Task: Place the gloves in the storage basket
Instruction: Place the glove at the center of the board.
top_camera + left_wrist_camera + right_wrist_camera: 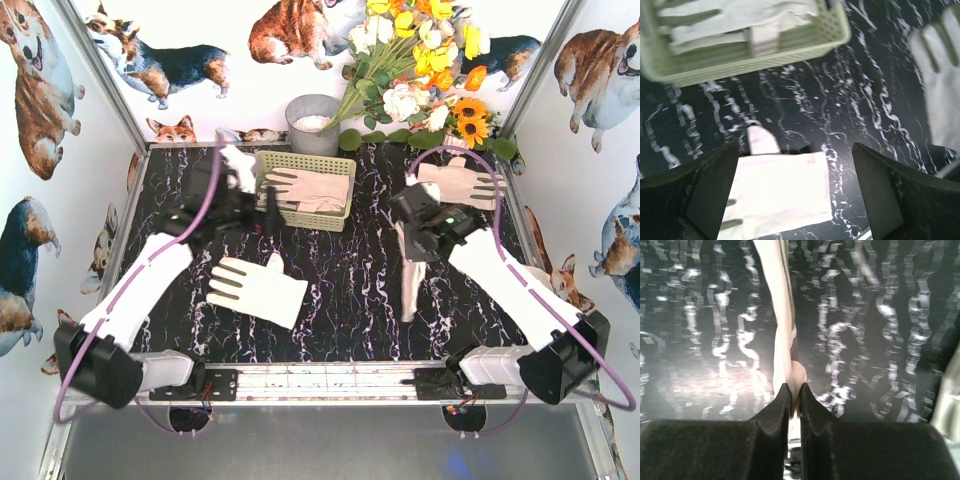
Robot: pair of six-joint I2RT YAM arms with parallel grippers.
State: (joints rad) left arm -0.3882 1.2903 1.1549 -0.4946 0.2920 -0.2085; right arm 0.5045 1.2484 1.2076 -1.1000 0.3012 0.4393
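Nearest the arm bases, just back of and below the L pincer (258, 212), the flat glove (258, 290) lies spread on the black marbled table (350, 300), w/ fingers to the L, cuff to the R, thumb pointing away. The L pincer (795, 150) is released: its fingers (710, 190) stand wide apart w/ nothing btw. them, and the flat glove (785, 190) shows under them. Just ahead of its tips sits the storage basket (310, 218); the L wrist view shows the near lattice wall of the storage basket (765, 55). Inside lies the basket glove (305, 188), fingers toward the L end. The R pincer (407, 240) is clenched on the hanging glove (408, 290). In the R wrist view the R pincer (795, 390) has its tips pressed together on the fabric, and the hanging glove (777, 315) runs ahead as a narrow twisted strip. Whether its low end touches the table, can't tell. Beyond the R pincer, a bit to its R, the far-R glove (460, 183) lies flat, fingers pointing R. Just beside the basket's L end is a white part of the L pincer. Farther back, behind the basket, stands a grey pot (312, 122). A flower bunch (420, 60) is at the back wall, well beyond the R pincer.
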